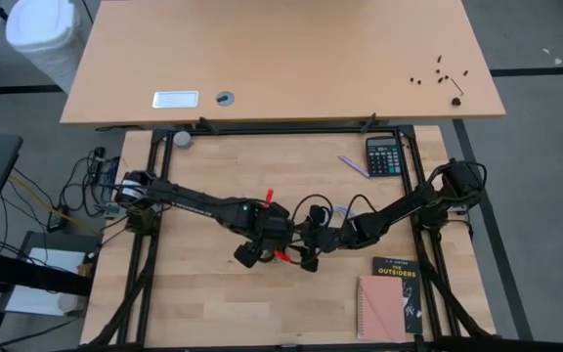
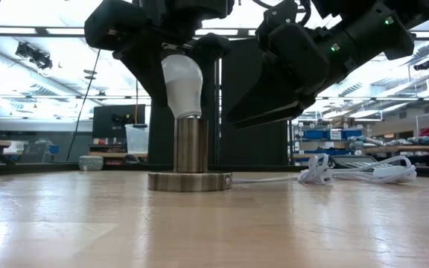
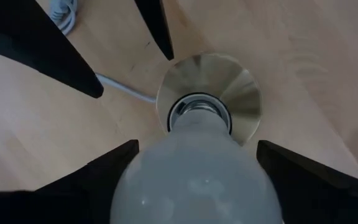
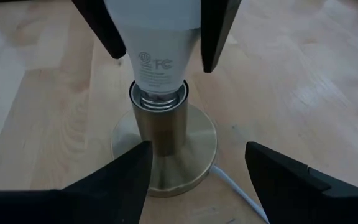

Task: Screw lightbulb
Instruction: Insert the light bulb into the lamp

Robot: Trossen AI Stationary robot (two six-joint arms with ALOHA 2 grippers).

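The white lightbulb (image 2: 181,82) stands with its grey screw base in the top of the brass socket (image 2: 190,145). The socket's round foot (image 2: 190,181) rests on the wooden table. The bulb leans slightly. My left gripper (image 3: 196,146) hangs over it, pointing down and open, one finger on each side of the bulb's wide part (image 4: 160,25). My right gripper (image 4: 197,146) comes in low from the table's right, open. Its fingertips stand short of the socket's stem (image 4: 161,124), apart from it. My left gripper comes at the bulb from above, and its fingers (image 3: 104,174) stand close beside the widest part of the bulb (image 3: 197,180). Whether they touch the glass I cannot tell. The bulb stays in the socket on its own base.
The socket's white cord (image 2: 348,173) lies coiled on the table to the right. A calculator (image 1: 384,156) and a pen (image 1: 353,166) lie at the far right. A black book (image 1: 399,279) and a pink notebook (image 1: 379,308) lie at the near right.
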